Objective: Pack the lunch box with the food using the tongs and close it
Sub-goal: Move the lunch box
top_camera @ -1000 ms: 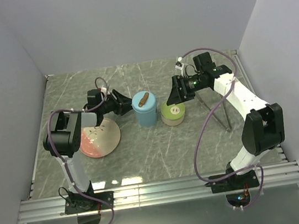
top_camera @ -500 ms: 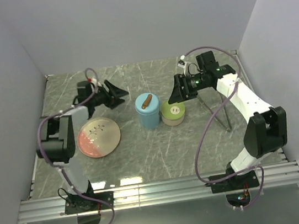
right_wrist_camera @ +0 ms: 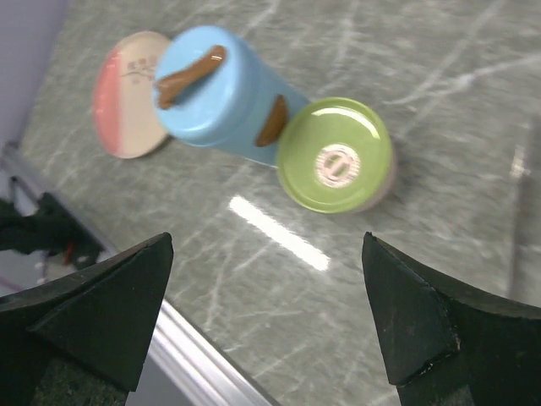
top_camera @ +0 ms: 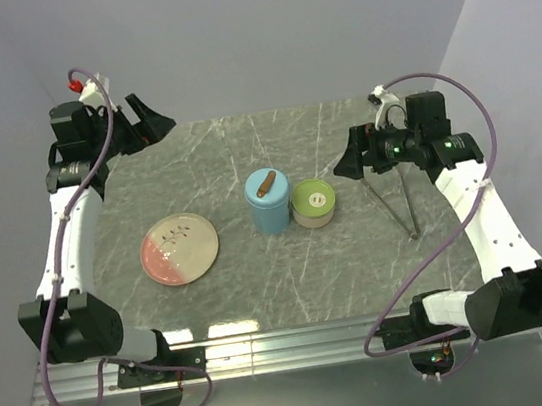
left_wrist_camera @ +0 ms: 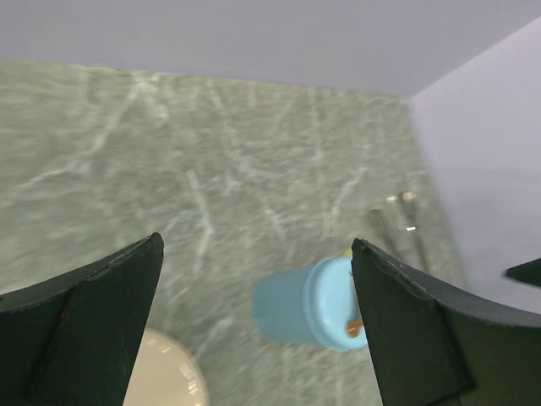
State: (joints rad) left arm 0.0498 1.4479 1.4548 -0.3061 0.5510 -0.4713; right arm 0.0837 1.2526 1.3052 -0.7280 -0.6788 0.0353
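At centre of grey marble table (top_camera: 262, 285): sky-blue lidded cylinder (top_camera: 269, 200) just beside green-lidded round tub (top_camera: 313, 203); thin silver metal tongs (top_camera: 414, 227) near right edge. Left gripper (left_wrist_camera: 254, 245), right gripper (right_wrist_camera: 266, 241): spread wide, empty.

Pink/cream plate (top_camera: 180, 249) on grey marble tbl (top_camera: 291, 276); alu rail (top_camera: 301, 344) along near edge

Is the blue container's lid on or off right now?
On. The blue container stands upright, its blue lid with the brown handle seated on top; contents hidden.

Plate (left_wrist_camera: 173, 382) cut by bottom edge; tongs (left_wrist_camera: 411, 208) blurred
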